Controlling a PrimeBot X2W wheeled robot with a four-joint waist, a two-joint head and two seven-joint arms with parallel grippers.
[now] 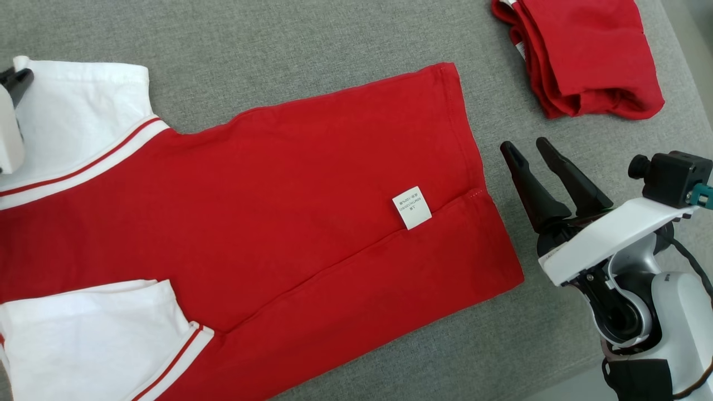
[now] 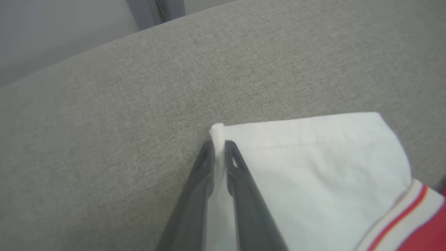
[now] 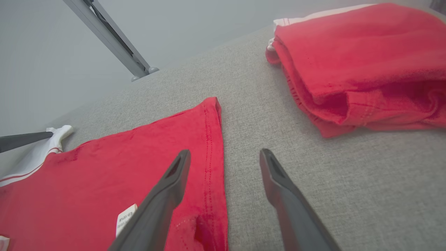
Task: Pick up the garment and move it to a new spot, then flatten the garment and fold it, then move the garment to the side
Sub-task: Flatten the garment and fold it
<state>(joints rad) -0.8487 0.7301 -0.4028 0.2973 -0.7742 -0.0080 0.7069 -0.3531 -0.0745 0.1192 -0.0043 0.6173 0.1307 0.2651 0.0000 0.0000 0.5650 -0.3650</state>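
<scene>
The garment is a red T-shirt with white sleeves, spread over the grey surface with a white label showing near its hem. My left gripper is shut on the corner of the far white sleeve, cloth pinched between its dark fingers; in the head view that gripper sits at the far left edge. Just right of the hem, my right gripper stands open above bare surface, nothing between its fingers. The right wrist view shows the hem under the left fingertip.
A second red garment, folded, lies at the back right, close beyond my right gripper, and it shows large in the right wrist view. The grey padded surface ends at the right and near edges. A grey metal leg stands beyond the far edge.
</scene>
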